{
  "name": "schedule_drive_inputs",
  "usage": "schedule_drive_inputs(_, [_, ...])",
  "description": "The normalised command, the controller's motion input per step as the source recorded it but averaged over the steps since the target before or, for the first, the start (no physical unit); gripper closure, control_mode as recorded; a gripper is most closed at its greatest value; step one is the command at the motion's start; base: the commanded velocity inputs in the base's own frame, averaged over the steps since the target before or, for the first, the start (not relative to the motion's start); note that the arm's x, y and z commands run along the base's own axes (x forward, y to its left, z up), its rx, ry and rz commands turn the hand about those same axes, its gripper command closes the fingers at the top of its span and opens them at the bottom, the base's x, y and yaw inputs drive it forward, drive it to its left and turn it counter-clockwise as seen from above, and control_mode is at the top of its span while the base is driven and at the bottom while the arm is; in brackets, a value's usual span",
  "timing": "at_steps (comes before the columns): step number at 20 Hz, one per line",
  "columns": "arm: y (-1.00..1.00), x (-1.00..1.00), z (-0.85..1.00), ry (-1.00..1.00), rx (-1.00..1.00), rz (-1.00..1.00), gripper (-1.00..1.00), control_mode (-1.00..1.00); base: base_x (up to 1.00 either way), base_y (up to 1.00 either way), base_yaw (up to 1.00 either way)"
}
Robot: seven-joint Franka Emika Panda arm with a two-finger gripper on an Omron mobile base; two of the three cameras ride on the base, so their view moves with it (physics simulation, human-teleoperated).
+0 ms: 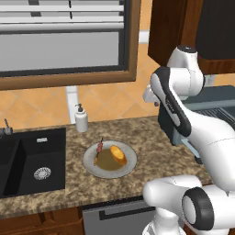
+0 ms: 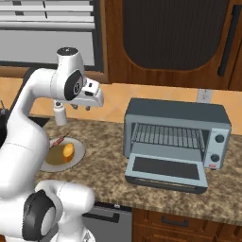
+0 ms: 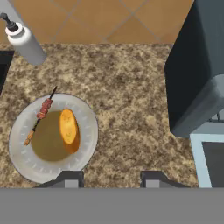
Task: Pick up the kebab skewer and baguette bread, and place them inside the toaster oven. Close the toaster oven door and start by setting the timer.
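Observation:
A grey plate (image 1: 130, 168) lies on the granite counter. On it are the kebab skewer (image 1: 98, 153) at its left and the golden baguette bread (image 1: 119, 154) at its right. The hand view shows both from above, the kebab skewer (image 3: 41, 113) beside the baguette bread (image 3: 68, 127). My gripper (image 2: 81, 108) hangs high above the counter, between plate and oven, open with nothing between its fingers (image 3: 70, 178). The slate-blue toaster oven (image 2: 177, 111) stands at the right. The toaster oven door (image 2: 165, 172) is dropped down flat, so the wire rack inside shows.
A white soap dispenser (image 1: 81, 118) stands behind the plate by the wall. A black sink (image 1: 27, 165) is set into the counter at the left. Dark wooden cabinets (image 2: 170, 33) hang above the oven. Bare granite lies between plate and oven.

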Motion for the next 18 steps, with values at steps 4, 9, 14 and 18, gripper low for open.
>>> schedule_drive_inputs(4, [-0.51,-0.39,0.0,-0.11,0.11,0.11,-1.0,-1.0,0.0,0.0,0.0])
schedule_drive_inputs(9, [-1.0,-0.56,-0.27,-0.3,0.18,0.49,-1.0,-1.0,0.0,0.0,0.0])
schedule_drive_inputs(14, [-1.0,-0.3,-0.6,-0.38,0.04,0.6,-1.0,-1.0,0.0,0.0,0.0])
schedule_drive_inputs(18, [-1.0,0.29,-0.64,-0.14,0.09,0.43,-1.0,-1.0,0.0,0.0,0.0])
